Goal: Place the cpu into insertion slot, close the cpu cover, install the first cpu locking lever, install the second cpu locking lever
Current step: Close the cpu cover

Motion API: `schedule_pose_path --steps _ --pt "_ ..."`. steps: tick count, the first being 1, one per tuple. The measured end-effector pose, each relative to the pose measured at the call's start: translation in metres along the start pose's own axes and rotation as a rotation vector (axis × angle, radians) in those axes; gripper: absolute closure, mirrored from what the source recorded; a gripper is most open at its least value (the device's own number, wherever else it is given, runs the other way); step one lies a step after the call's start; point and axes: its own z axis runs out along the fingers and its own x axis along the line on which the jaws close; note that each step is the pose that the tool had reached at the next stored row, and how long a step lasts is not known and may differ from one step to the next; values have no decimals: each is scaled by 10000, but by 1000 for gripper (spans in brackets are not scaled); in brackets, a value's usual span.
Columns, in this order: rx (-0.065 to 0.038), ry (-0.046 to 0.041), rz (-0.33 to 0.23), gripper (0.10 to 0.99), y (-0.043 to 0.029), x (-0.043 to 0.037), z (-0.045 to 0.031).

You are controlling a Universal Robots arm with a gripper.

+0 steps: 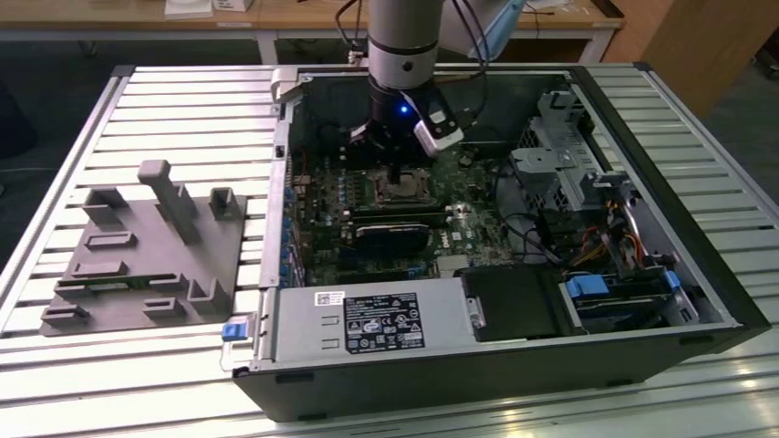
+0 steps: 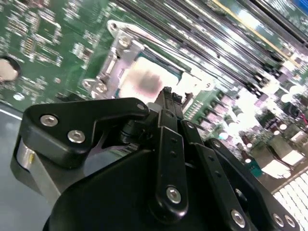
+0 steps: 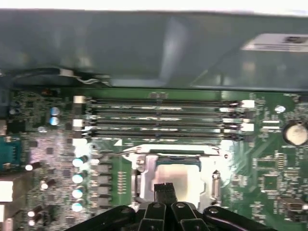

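Observation:
The cpu [image 3: 180,175] lies in the insertion slot [image 1: 396,189] on the green motherboard, its silvery-beige face [image 2: 143,82] turned up. The cpu cover [image 3: 144,172], a silver frame [image 2: 117,55], lies around the chip's face and looks flat. My gripper [image 3: 165,192] is shut with nothing between its black fingers, and its tips [image 2: 167,94] hover just over the near edge of the chip. In the exterior view the gripper [image 1: 389,162] hangs inside the open computer case, right above the socket. I can make out a locking lever beside the chip.
Long black memory slots [image 3: 159,120] run beside the socket. A black card [image 1: 392,233], the labelled power supply [image 1: 365,324] and the drive cage [image 1: 560,173] with cables crowd the case. A grey fixture [image 1: 146,251] sits on the slatted table at the exterior view's left.

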Motion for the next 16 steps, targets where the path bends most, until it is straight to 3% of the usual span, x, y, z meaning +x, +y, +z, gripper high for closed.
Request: schedule_pose_path --steps 4,9,16 --pt "1 0 -1 980 0 -118 2" --pt "2 1 0 980 1 -139 -7" --pt "1 0 -1 980 3 -142 -172"
